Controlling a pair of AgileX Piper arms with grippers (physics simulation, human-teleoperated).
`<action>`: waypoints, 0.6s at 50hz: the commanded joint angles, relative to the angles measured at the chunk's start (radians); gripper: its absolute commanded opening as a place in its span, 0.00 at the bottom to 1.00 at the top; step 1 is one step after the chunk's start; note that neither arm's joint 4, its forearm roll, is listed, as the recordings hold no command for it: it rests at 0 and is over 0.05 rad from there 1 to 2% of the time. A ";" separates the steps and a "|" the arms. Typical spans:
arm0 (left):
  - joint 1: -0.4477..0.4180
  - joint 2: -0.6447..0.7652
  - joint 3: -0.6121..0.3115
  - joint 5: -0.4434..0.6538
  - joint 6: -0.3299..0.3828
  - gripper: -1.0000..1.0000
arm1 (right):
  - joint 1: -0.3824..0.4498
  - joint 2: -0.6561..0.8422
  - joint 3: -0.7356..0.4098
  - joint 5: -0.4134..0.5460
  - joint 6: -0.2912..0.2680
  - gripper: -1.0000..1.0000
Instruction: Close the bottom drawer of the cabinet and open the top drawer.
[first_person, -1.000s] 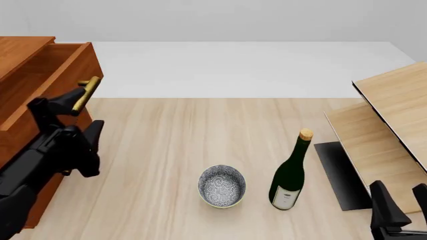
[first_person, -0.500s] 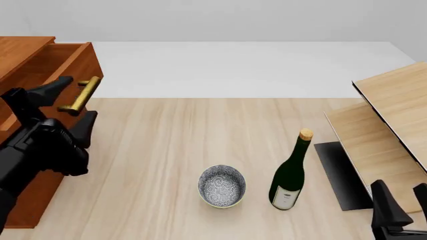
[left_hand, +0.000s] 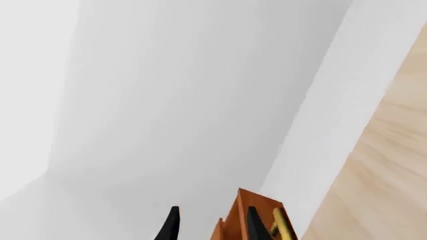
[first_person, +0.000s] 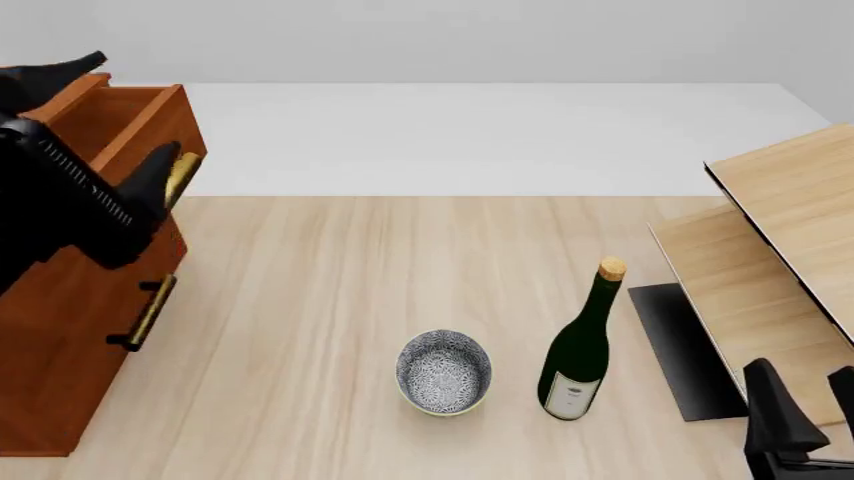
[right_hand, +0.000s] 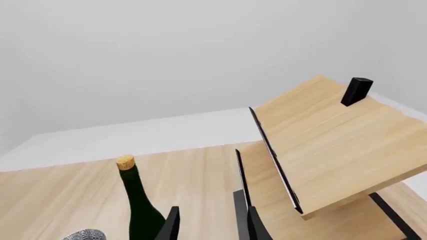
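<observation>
Your cabinet (first_person: 74, 350) stood at the left edge of the table (first_person: 334, 300), a tall reddish-brown wooden chest seen from above in the front view. The top drawer (first_person: 127, 120) was pulled out toward the table's middle, its hollow interior exposed and its brass bar handle (first_person: 183, 172) partly hidden behind your left arm. Below it, a second brass bar handle (first_person: 144, 312) sat on a drawer front flush with the cabinet face; which lower drawer it belonged to could not be told, and the bottom drawer itself could not be picked out. Your left gripper (first_person: 100, 110) was raised at the open drawer, fingers spread, one fingertip (first_person: 158, 165) just beside the upper handle and the other above the cabinet's top. In the left wrist view both fingertips framed the drawer's corner (left_hand: 250, 212) with the handle alongside. Your right gripper (first_person: 801, 420) rested low at the near right, fingers apart and holding nothing. A patterned bowl (first_person: 445, 372) and a green bottle (first_person: 582, 345) stood near each other mid-table, with pale wooden boards (first_person: 787, 230) to the right.
</observation>
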 joint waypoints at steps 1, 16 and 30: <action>-0.007 0.063 -0.318 0.307 -0.280 1.00 | -0.001 0.000 0.000 0.000 0.004 1.00; 0.106 0.199 -0.576 0.735 -0.578 1.00 | -0.004 0.000 0.003 0.000 -0.011 1.00; 0.218 0.263 -0.673 0.922 -0.784 1.00 | 0.007 0.000 0.007 -0.001 -0.025 1.00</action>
